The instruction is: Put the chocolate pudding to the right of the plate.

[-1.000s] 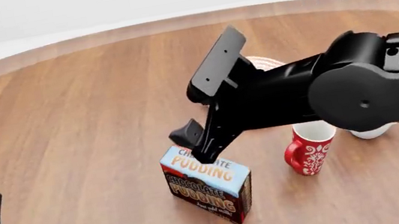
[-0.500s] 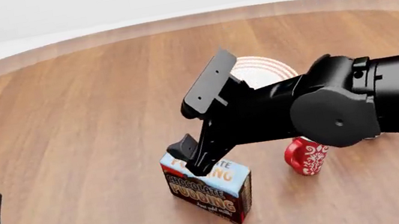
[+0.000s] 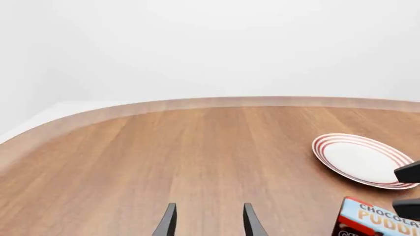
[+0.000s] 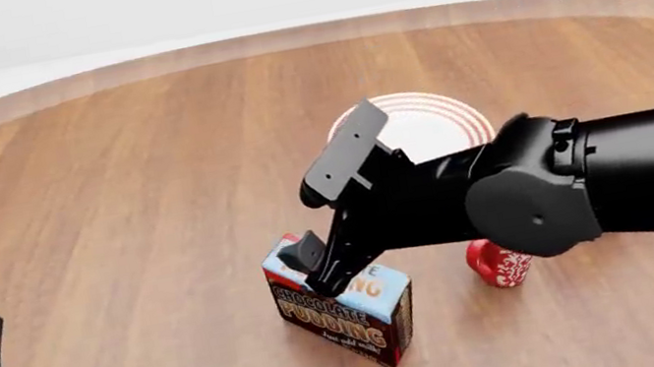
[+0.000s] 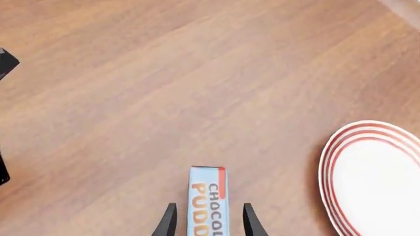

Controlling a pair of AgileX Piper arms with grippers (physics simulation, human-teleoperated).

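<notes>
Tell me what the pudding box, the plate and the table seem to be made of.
The chocolate pudding box looks like printed cardboard: flat faces, sharp edges, matte lettering. The plate seems glazed ceramic, smooth white with red rings at the rim, though a render cannot confirm it. The table looks like wood or wood veneer: brown grain lines with a soft sheen.

The right pincer (image 4: 310, 268) has sunk lower, its fingers now straddling the chocolate pudding (image 4: 345, 312).

The front view looked forward and down over the tabletop (image 4: 100, 181) from behind the arms. Each wrist view looked along its fingers; all three shared the plate (image 4: 431, 126) and chocolate pudding (image 4: 346, 315).
</notes>
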